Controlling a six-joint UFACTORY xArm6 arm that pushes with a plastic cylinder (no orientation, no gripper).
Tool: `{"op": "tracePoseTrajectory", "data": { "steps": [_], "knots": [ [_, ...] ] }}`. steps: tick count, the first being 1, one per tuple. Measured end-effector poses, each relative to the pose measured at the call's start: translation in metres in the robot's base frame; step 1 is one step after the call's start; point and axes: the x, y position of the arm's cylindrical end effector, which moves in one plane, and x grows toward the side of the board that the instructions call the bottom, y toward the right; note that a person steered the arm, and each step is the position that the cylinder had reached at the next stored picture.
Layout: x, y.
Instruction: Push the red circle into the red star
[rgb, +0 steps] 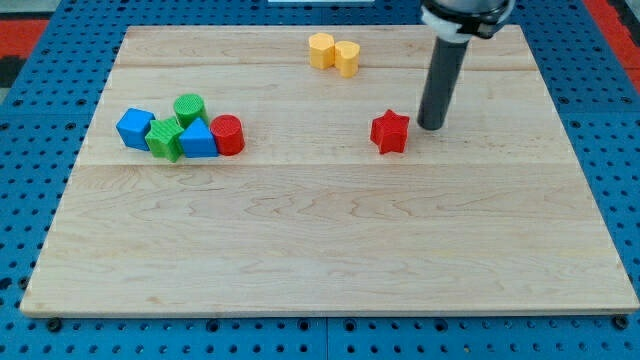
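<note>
Wooden board (330, 250) on a blue perforated base, seen from one camera. The arm ends in a straight dark rod; it carries no pincer, so nothing opens, closes or is held, and my tip (432, 127) simply rests at table height. All positions below are given relative to my tip. The red star (390, 132) lies just beside my tip, on the view's left and very slightly toward the view's bottom; a narrow strip of bare wood shows between the two, so they appear apart (though the gap is too small to be certain). The red circle (228, 134) sits well apart from my tip, far toward the view's left at about the same height in the view, with the red star between them. The red circle is the rightmost member of a tight cluster: touching it on its left is a blue triangular block (198, 139), then a green star-like block (165, 139), then a blue cube-like block (134, 128) farthest from my tip, with a green cylinder (189, 108) just toward the view's top of the blue triangular block. Two yellow blocks (334, 51), touching one another (their exact shapes are hard to make out), lie toward the view's top and left of my tip, near the board's far edge.
</note>
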Motion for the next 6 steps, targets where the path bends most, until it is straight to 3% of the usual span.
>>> {"op": "tracePoseTrajectory", "data": {
  "steps": [1, 2, 3, 4, 5, 6],
  "knots": [
    [-0.009, -0.112],
    [-0.03, -0.125],
    [-0.027, -0.219],
    [-0.009, -0.255],
    [0.044, -0.226],
    [0.046, -0.188]
  ]
}}
